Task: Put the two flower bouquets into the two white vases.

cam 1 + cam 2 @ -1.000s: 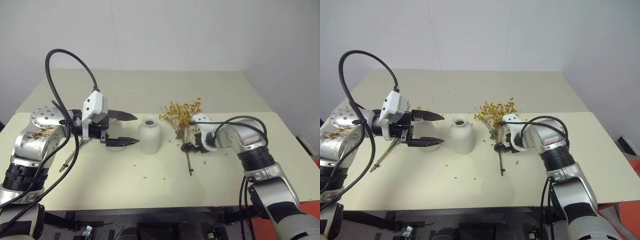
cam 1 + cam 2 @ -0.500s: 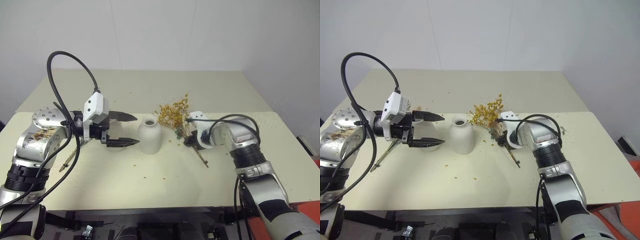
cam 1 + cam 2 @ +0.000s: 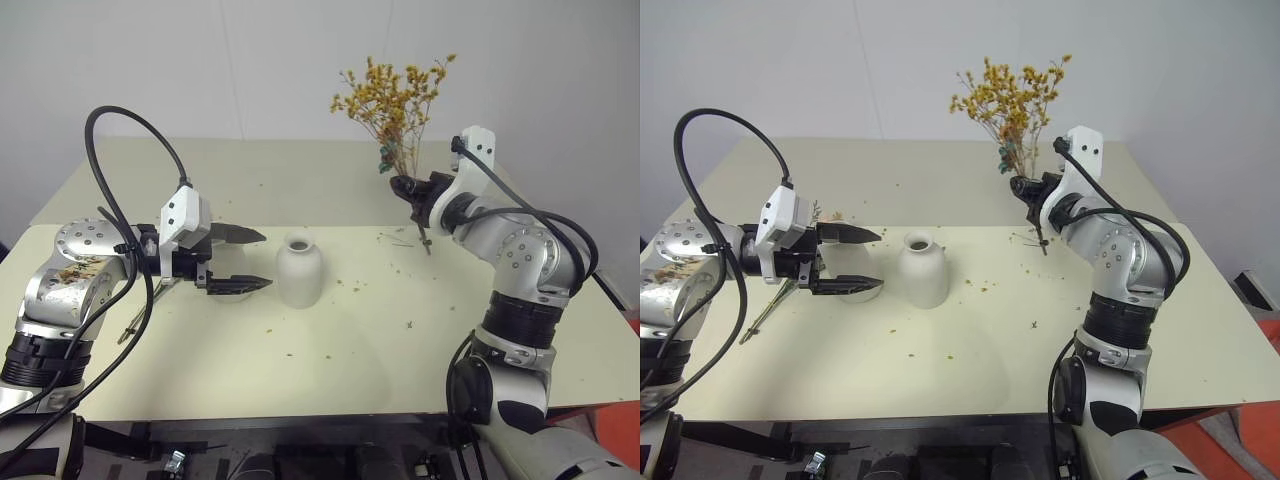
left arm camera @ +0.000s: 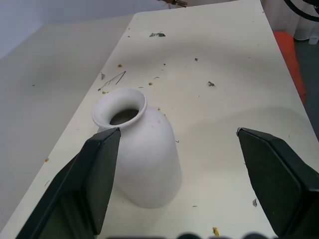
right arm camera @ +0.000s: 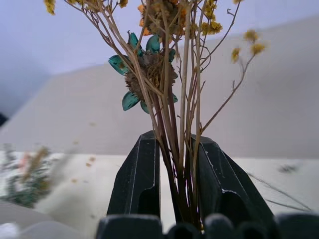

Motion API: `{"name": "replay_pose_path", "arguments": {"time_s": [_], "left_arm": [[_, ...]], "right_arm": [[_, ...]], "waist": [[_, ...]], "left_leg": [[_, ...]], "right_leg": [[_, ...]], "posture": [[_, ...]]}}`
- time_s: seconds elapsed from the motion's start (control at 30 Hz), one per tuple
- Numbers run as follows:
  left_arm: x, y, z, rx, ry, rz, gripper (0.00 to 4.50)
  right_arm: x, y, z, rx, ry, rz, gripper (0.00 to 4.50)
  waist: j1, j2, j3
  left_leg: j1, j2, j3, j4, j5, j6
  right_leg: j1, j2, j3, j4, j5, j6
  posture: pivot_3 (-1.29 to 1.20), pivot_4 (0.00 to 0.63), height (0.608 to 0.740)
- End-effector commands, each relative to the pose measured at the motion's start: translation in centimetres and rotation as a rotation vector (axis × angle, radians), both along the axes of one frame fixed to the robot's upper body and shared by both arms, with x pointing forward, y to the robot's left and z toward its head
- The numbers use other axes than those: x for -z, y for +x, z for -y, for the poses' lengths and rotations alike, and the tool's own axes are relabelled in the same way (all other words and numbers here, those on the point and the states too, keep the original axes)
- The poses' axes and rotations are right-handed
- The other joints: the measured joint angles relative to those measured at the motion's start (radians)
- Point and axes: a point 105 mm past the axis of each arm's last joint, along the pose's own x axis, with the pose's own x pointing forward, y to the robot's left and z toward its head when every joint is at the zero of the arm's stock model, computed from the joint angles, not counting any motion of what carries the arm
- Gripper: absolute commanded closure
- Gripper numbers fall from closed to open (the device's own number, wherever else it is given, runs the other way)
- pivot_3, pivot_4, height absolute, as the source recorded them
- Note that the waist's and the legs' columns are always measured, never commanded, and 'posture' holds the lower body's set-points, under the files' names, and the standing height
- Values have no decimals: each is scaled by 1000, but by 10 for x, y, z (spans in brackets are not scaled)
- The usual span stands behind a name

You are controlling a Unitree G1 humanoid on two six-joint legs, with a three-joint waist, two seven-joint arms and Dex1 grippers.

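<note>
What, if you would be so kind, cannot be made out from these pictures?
- The second white vase: in the eye views the left gripper and its fingers cover part of it.
- The grey-green sprig bunch: mostly behind the left arm; in the right wrist view a blur.
- The lower stems of the yellow bouquet: clamped between the right gripper's fingers.
- The inside of the bottle vase: dark in the left wrist view.

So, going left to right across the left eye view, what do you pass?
Grey-green sprig bunch lying on the table → left gripper, open → bottle-shaped white vase → yellow-orange bouquet, held upright by the right gripper.
</note>
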Motion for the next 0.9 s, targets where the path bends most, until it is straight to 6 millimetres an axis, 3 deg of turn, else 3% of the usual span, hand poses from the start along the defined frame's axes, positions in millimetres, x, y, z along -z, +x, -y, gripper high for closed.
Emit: {"name": "replay_pose_path", "arguments": {"time_s": [0.03, 0.1, 0.27, 0.6, 0.9], "left_arm": [[-15, -2, -4, -6, 6, 73, 450], [-15, -2, -6, -12, 8, 73, 450], [-16, -3, -7, -21, 6, 75, 450], [-16, -5, -14, -58, 5, 73, 450], [-16, -6, -15, -79, 3, 71, 450]], "right_arm": [[-31, -13, -7, -56, 77, 187, 3343], [-40, -16, -14, -98, 118, 249, 3343], [-51, -21, -41, -194, 112, 326, 4465], [-73, -23, -78, -284, 213, 430, 4465], [-79, -21, -124, -183, 250, 566, 4465]], "waist": [[0, 0, 0], [-1, 0, 0], [-1, 1, 0], [0, 1, 0], [-2, 1, 1]], "left_leg": [[0, 0, 0, 0, 0, 0], [0, 0, 0, 0, 0, 0], [0, 0, 0, 0, 0, 0], [0, 0, 0, 0, 0, 0], [-1, 1, 0, 0, 0, 0]], "right_leg": [[0, 0, 0, 0, 0, 0], [0, 0, 0, 0, 0, 0], [0, 0, 0, 0, 0, 0], [0, 0, 0, 0, 0, 0], [-1, 0, 0, 0, 0, 0]], "posture": [[0, 150, 740], [0, 150, 740], [0, 150, 740], [0, 150, 740], [0, 150, 740]]}}
